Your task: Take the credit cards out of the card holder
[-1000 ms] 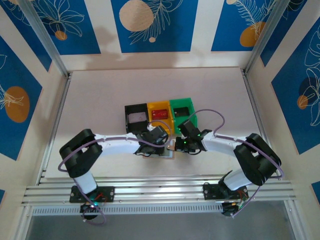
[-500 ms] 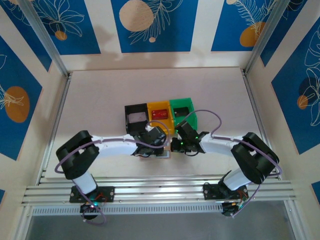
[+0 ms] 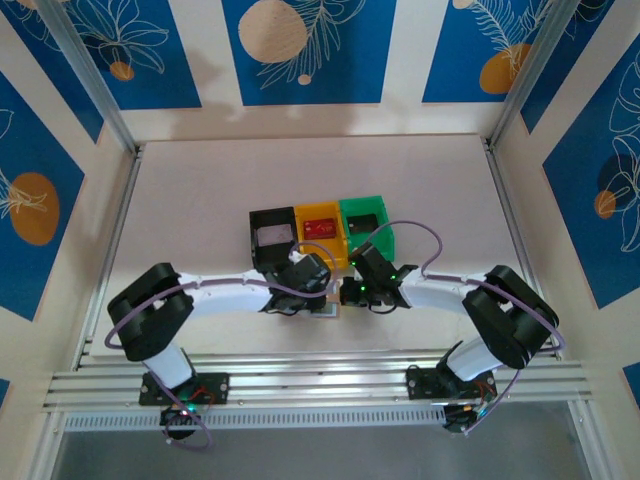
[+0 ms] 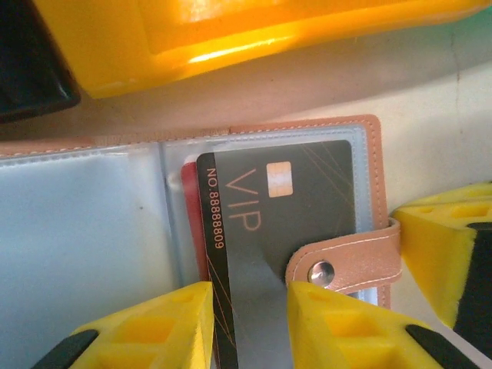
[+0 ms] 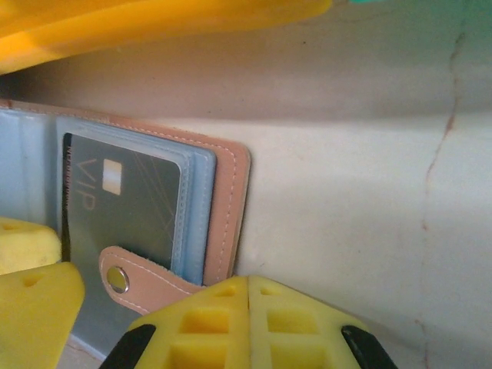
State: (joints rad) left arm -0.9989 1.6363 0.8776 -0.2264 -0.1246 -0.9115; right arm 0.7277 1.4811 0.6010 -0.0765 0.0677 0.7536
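The card holder (image 4: 373, 154) lies open on the table, tan-brown with pale pockets, and its snap tab (image 4: 346, 261) is folded over the right page. A dark grey VIP credit card (image 4: 307, 200) sits in the right pocket, with a red card's edge (image 4: 188, 223) beside it. My left gripper (image 4: 250, 307) is open, its yellow fingertips apart over the VIP card's lower end. My right gripper (image 5: 248, 286) is shut with nothing in it, and its tips touch the holder's (image 5: 231, 207) lower right edge. In the top view both grippers (image 3: 318, 296) (image 3: 345, 292) meet over the holder.
A yellow bin (image 3: 320, 232) with a red item inside stands just behind the holder, between a black bin (image 3: 272, 235) and a green bin (image 3: 365, 225). The yellow bin's wall (image 4: 231, 38) rises close above the holder. Bare table stretches to the right (image 5: 369, 192).
My right gripper has moved left until it meets the holder's edge, pushing the holder left with it in the top view. The left arm has shifted slightly.
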